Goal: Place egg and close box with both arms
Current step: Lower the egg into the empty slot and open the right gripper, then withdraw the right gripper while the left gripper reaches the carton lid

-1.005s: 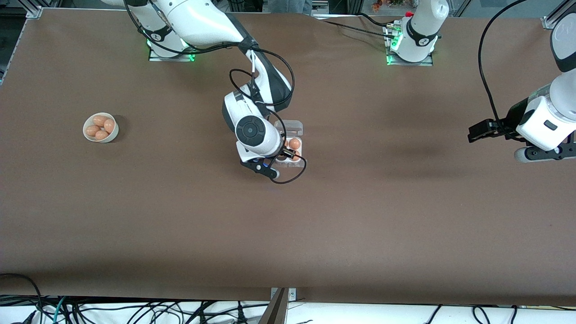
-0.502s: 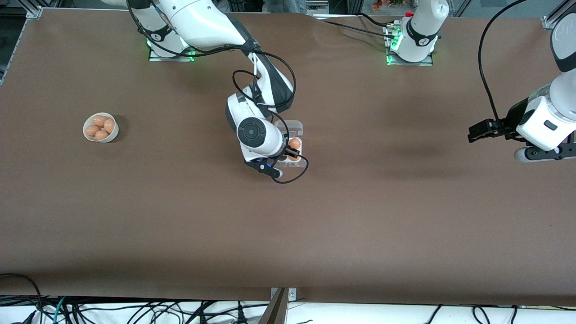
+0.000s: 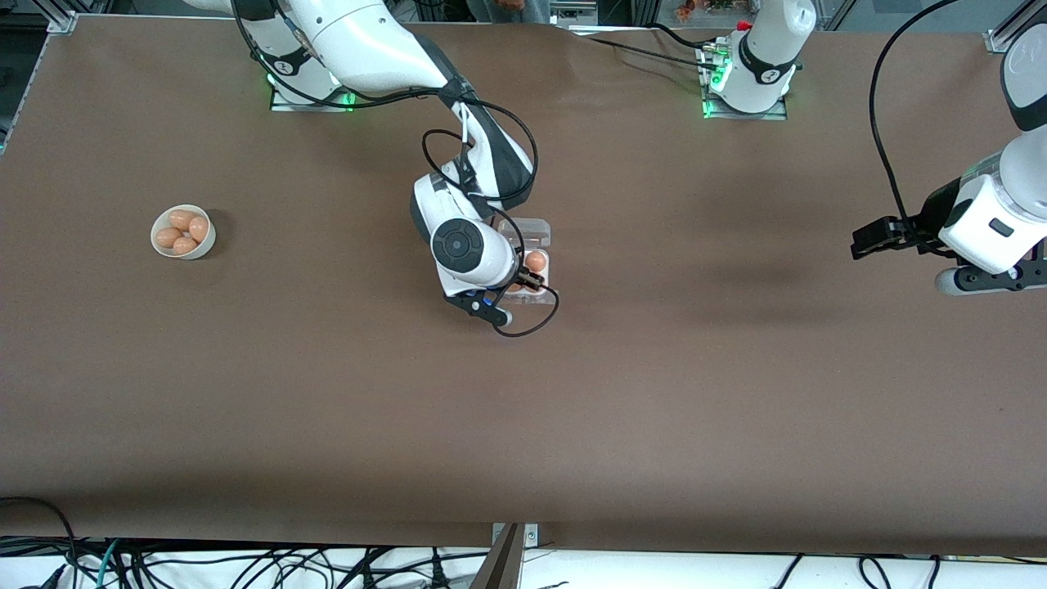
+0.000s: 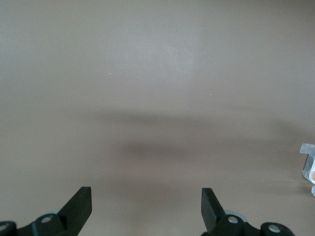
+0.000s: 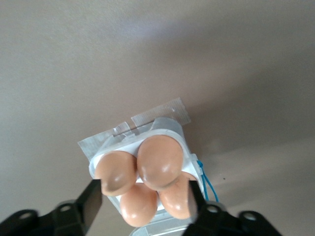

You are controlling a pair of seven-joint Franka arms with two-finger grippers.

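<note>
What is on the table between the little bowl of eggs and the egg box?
Only bare brown table lies between the bowl and the box, as the front view shows; the right gripper hangs over the box.

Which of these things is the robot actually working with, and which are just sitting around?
In use: the egg over the box, the right gripper there, the left gripper waiting open over bare table.
Sitting around: the bowl of spare eggs, cables.

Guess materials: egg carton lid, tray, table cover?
Lid: clear thin plastic, seemingly; see-through, glossy. Tray: whitish, plastic or foam, can't tell. Table cover: matte brown, no glare; sheet or fabric unclear. Eggs: smooth tan, real or fake unclear.
</note>
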